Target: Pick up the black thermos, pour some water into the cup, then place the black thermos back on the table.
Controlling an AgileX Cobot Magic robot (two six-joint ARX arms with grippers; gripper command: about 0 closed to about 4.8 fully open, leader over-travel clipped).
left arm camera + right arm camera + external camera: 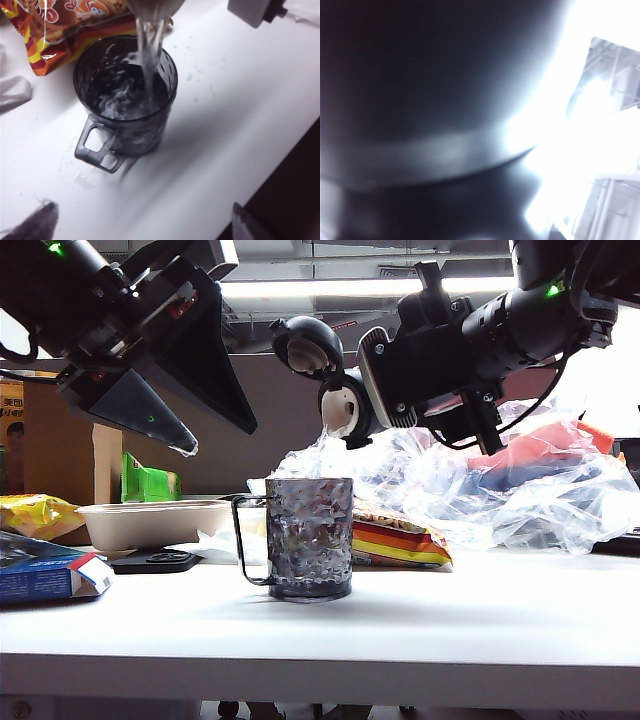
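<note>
Right tool point(400, 390) clamps my tall matte-black thermos point(420, 375) tipped above the dimpled smoky-grey cup point(308, 535) mid-bench; left tool point(190, 435) hangs released. Overtilting risks water splashing past the rim onto the white bench point(450, 620).

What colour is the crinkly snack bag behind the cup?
The snack bag is red, orange and yellow striped. It shows best in the left wrist view, just behind the cup.

Cup point(125, 100) — translucent smoky-grey plastic or glass, dimpled walls; surface point(240, 100) — smooth white, faintly glossy; snack bag point(65, 25) — shiny printed foil; black thermos point(420, 90) — matt dark shell.
</note>
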